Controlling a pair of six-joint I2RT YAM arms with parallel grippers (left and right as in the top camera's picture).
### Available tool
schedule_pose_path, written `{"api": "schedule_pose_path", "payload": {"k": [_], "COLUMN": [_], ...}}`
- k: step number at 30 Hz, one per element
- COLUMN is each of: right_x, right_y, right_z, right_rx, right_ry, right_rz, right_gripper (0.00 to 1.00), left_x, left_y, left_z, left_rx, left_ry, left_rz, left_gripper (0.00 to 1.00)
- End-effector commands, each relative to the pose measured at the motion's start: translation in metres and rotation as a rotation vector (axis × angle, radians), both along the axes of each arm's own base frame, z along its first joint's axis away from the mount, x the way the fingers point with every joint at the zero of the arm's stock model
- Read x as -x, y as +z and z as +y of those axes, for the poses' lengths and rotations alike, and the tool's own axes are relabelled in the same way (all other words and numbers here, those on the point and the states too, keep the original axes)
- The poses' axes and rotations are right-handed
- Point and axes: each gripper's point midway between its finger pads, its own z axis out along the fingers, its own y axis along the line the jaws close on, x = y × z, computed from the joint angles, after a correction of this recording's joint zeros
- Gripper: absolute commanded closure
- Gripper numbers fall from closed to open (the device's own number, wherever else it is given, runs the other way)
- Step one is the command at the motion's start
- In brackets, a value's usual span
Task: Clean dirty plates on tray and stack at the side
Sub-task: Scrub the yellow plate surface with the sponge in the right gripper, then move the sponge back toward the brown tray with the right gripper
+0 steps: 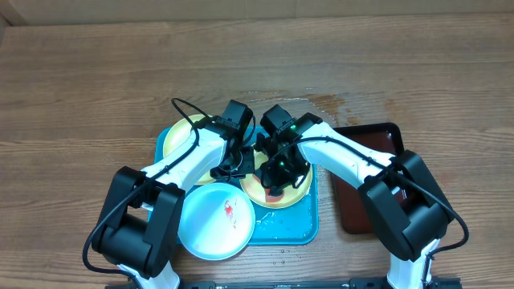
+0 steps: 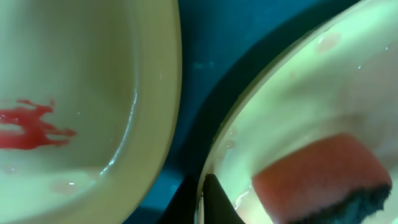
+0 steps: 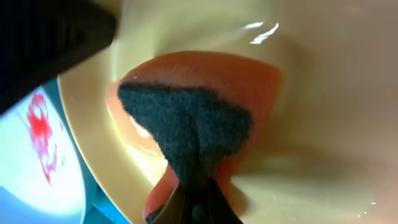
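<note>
Fingers of my right arm (image 3: 196, 205) are closed tight on a sponge (image 3: 205, 93), orange with a dark scouring face. They press it down into the yellow-green plate (image 1: 299, 189) that lies in the right half of the turquoise tray (image 1: 309, 229). My left fingers (image 2: 210, 199) are also pinched together. In my left wrist view the rim of that same plate runs between them, on the side nearest the tray's middle. A strip of bare tray separates this plate from the second yellow-green plate (image 1: 181, 135), which sits at the tray's far left corner and carries a red smear (image 2: 31, 127). The blue-white plate (image 1: 210, 233) is at the tray's near left corner, reaching out past the near rim, and it has its own small red smear (image 1: 230, 210). The tray floor at the near right corner looks wet. A dark reddish-brown tray (image 1: 357, 205) lies on the counter (image 1: 80, 88) just beside the turquoise tray's right side. Wet patches (image 1: 325, 103) show on the counter just beyond the turquoise tray's far right corner.
</note>
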Motion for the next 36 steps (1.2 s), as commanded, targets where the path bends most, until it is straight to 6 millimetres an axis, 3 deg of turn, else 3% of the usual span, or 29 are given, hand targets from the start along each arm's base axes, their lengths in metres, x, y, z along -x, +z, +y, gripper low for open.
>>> {"api": "schedule_pose_path", "payload": {"k": [1,5,7,12,16,19,25,29,30,36], "right_x": [-0.032,-0.068,-0.088,-0.101,-0.095,-0.085,-0.056,-0.044,-0.042,-0.05], "right_y": [-0.002,0.014,0.032,0.066,0.097,0.124,0.153,0.153,0.153,0.154], "right_z": [-0.016,-0.044,-0.054,-0.055,-0.057,-0.071,-0.122,-0.156,-0.173,-0.197], "right_rx": [0.108,0.182,0.186,0.138,0.109,0.117,0.232,0.338,0.399,0.424], "right_ry": [-0.221,-0.434,-0.515,-0.529,-0.519,-0.556,-0.727,-0.829,-0.891,-0.977], "right_rz": [-0.064,-0.156,-0.224,-0.288,-0.321,-0.355,-0.337,-0.299,-0.307,-0.307], "right_gripper": [0.96,0.96,0.96,0.96,0.96,0.96,0.96,0.96,0.96,0.96], "left_x": [0.0,0.0,0.0,0.0,0.0,-0.001,-0.007,-0.025,-0.037,-0.064], "left_y": [-0.01,-0.01,-0.01,-0.01,-0.01,-0.01,0.0,0.021,0.036,0.085], "left_z": [0.003,0.003,0.003,0.003,0.003,0.003,-0.004,-0.012,-0.018,-0.038], "left_rx": [-0.029,-0.029,-0.029,-0.029,-0.029,-0.029,0.0,0.015,0.029,0.039], "left_ry": [0.001,0.001,0.001,0.001,0.001,0.002,0.0,-0.001,-0.003,-0.049], "left_rz": [0.006,0.006,0.006,0.006,0.006,0.005,-0.003,-0.039,-0.069,-0.174], "left_gripper": [0.96,0.96,0.96,0.96,0.96,0.96,0.96,0.96,0.96,0.96]}}
